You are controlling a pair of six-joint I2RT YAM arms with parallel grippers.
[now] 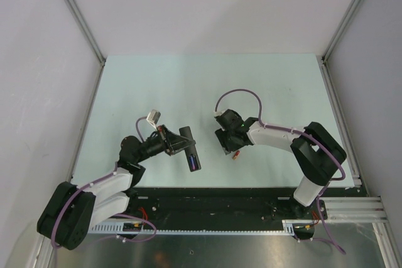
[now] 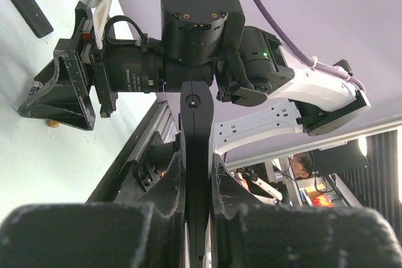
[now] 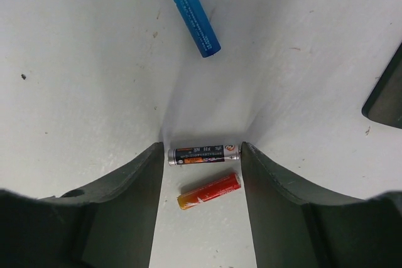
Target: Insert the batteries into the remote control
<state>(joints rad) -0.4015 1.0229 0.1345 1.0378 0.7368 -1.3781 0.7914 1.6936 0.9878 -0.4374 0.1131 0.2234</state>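
Note:
My left gripper is shut on the black remote control and holds it off the table; in the left wrist view the remote stands edge-on between the fingers. My right gripper is open, fingertips down on the table. In the right wrist view its gripper straddles a black-labelled battery that nearly spans the gap. The red-orange battery lies just in front of it, also between the fingers. The blue battery lies on the table farther out. In the top view, blue shows at the remote's near end.
A small flat black plastic piece lies on the table beyond the right gripper. A dark object's edge shows at the right of the right wrist view. The black rail runs along the table's near edge.

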